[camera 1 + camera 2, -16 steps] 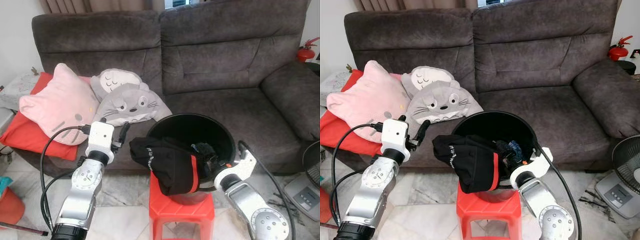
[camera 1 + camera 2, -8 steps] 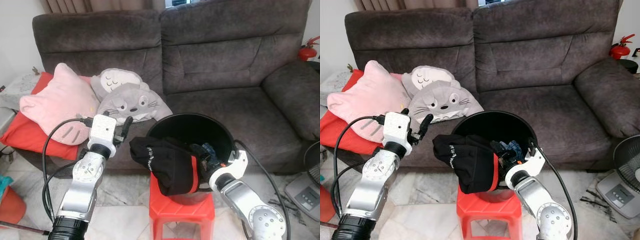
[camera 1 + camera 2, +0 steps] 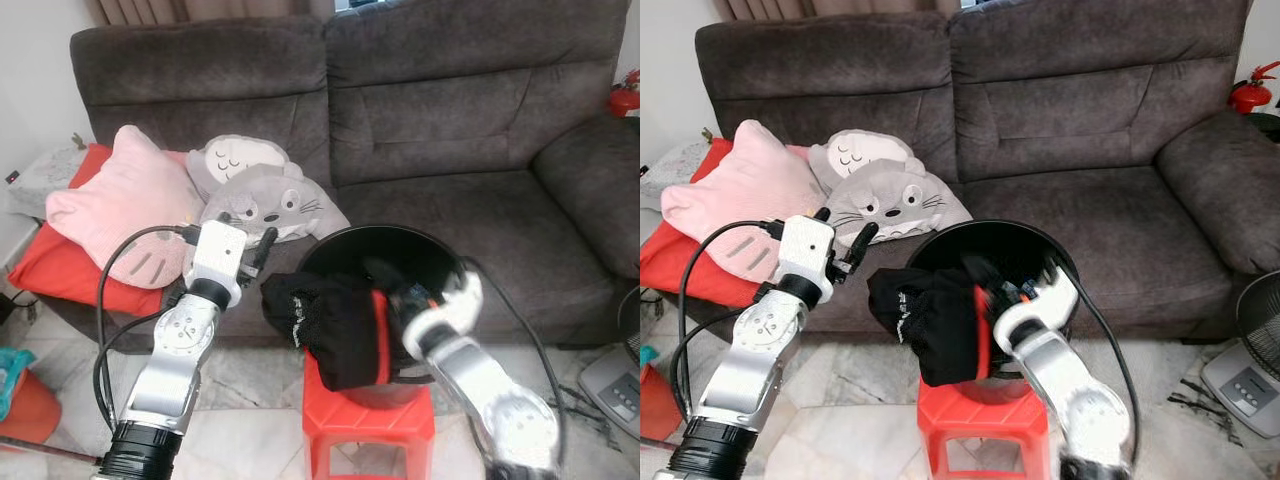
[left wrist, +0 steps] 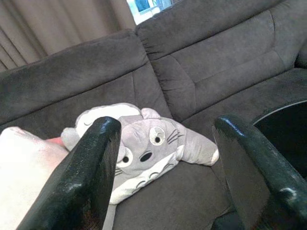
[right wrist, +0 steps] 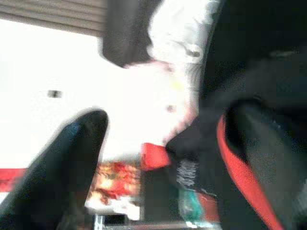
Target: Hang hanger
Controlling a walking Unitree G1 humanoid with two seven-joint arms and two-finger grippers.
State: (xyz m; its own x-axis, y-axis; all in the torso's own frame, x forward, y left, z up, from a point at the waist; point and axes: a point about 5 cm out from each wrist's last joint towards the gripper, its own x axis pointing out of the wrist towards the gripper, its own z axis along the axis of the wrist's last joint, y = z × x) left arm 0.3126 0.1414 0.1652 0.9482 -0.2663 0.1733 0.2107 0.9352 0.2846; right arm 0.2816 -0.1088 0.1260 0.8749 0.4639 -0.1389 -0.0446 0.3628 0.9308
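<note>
A black bucket [image 3: 440, 262] stands on a red stool [image 3: 368, 432] at the sofa's [image 3: 450, 120] front edge. A black garment with red trim [image 3: 335, 325] is draped over the bucket's left rim. No hanger can be made out. The right gripper [image 3: 985, 285] points level across the bucket beside the garment, fingers spread, grasping nothing visible; its views are blurred. The left gripper [image 3: 262, 248] hovers left of the bucket, fingers apart and empty, pointing at the grey plush cushion [image 4: 144, 146]. A pink cushion [image 3: 125, 215] lies on a red cushion [image 3: 45, 265] at the seat's left end
</note>
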